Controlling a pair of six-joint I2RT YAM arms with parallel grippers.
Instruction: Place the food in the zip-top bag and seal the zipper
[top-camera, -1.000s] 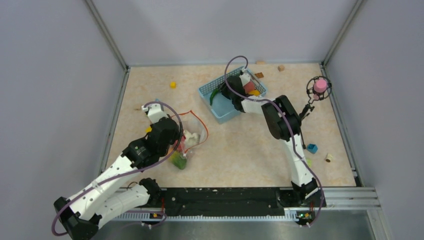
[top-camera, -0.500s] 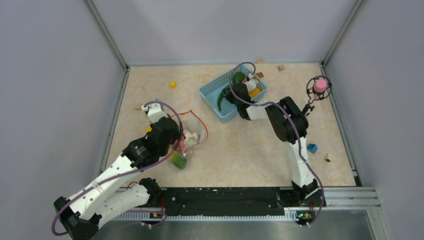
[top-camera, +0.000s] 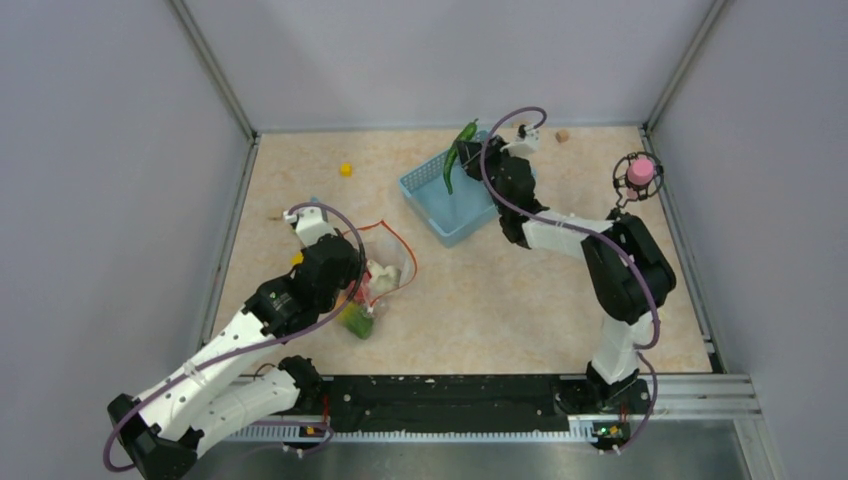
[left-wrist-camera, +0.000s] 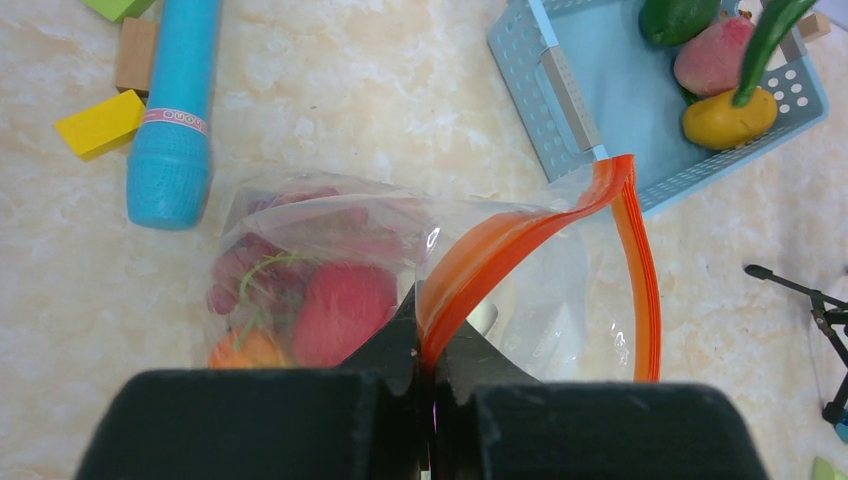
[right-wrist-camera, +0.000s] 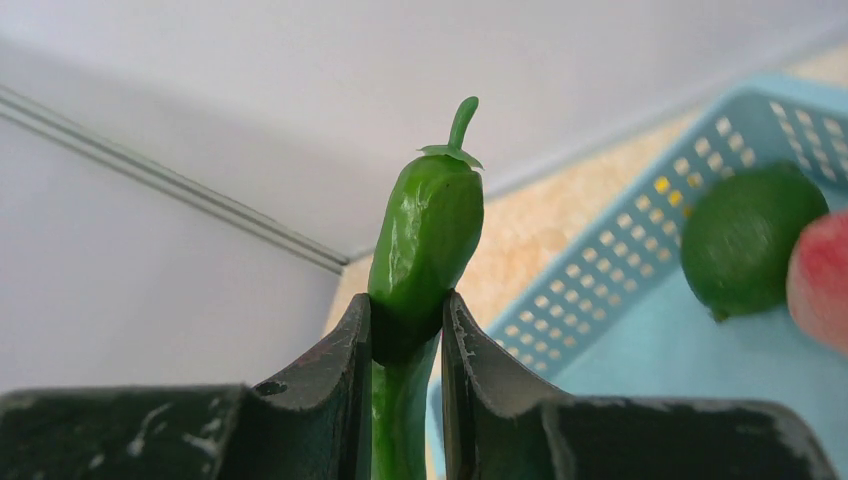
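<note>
because the right gripper (right-wrist-camera: 407, 305) pinches the long green chili (right-wrist-camera: 425, 230) around its middle, it may swing and miss the clear plastic bag (left-wrist-camera: 330, 240) the left gripper (left-wrist-camera: 428, 335) clamps.

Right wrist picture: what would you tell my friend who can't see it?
Two dark fingers pinch a long green chili, stem pointing up. Behind it on the right sits a light-blue basket holding a round green fruit and part of a pink fruit.
</note>
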